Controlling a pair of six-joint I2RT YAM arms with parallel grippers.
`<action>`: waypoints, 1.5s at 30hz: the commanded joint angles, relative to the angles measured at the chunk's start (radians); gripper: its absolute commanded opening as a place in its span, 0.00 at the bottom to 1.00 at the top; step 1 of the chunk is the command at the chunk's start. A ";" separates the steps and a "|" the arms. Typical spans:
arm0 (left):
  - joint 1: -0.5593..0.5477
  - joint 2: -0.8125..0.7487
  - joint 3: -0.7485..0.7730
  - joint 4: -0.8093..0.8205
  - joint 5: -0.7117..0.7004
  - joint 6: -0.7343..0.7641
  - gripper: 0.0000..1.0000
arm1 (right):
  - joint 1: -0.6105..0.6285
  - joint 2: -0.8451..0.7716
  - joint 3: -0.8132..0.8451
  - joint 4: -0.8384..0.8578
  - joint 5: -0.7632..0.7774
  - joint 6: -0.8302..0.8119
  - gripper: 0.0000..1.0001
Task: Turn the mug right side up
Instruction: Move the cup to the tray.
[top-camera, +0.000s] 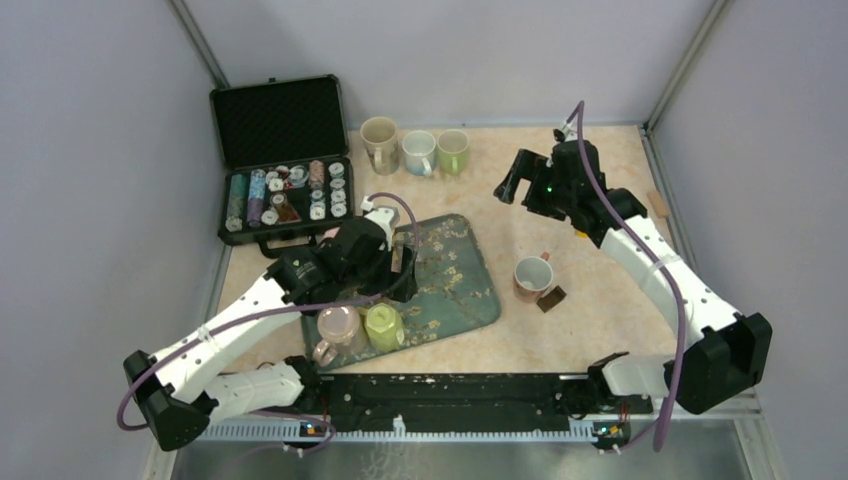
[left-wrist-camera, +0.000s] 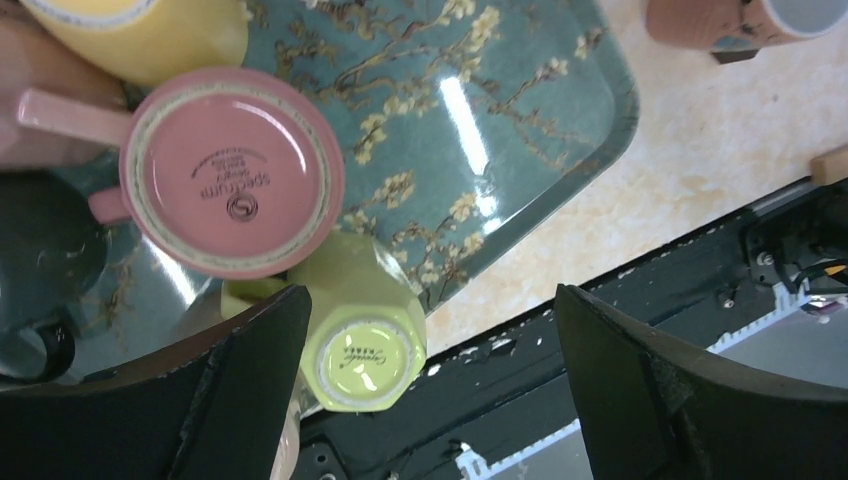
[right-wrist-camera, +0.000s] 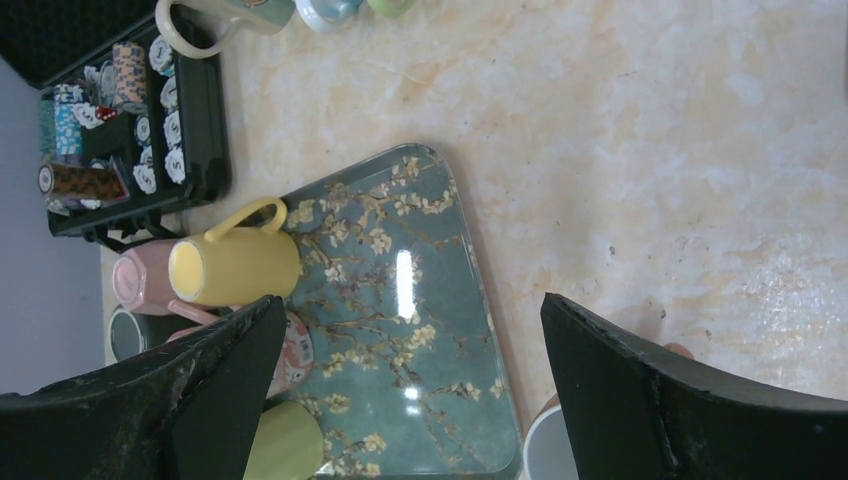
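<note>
1. The left gripper (left-wrist-camera: 430, 300) hangs over the tray's middle. Its jaws are spread as wide as they go, and it holds and touches nothing.
2. Just beside one finger (left-wrist-camera: 250, 390) stands the green mug (left-wrist-camera: 360, 345), base up. The pink mug (left-wrist-camera: 235, 175) is close against it, perhaps touching, and is also base up. Both sit on the tray (left-wrist-camera: 520, 130). I cannot tell which one the task means; the green mug is nearest the jaws.
3. To grasp well, I would shift sideways until the jaws straddle the chosen mug's body, because a finger could wedge against or knock its neighbour. Then I would descend, close firmly, lift clear of the tray before rolling the wrist over, and set the mug down on its base.
4. Farther out, a yellow mug (left-wrist-camera: 140, 30) lies on the tray, and an upright mug (top-camera: 532, 277) stands on the table (top-camera: 470, 190) just right of the tray.
5. The right gripper (top-camera: 512, 183) is raised well apart from the tray, its jaws equally wide and empty.
</note>
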 joint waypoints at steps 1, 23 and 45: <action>-0.059 0.000 0.008 -0.126 -0.125 -0.103 0.99 | 0.012 -0.038 -0.002 0.037 -0.005 -0.012 0.99; -0.253 0.015 -0.056 -0.266 -0.163 -0.251 0.98 | 0.021 -0.071 -0.069 0.068 -0.053 0.007 0.99; -0.308 0.104 -0.101 -0.080 -0.098 -0.259 0.98 | 0.023 -0.107 -0.105 0.055 -0.046 -0.009 0.99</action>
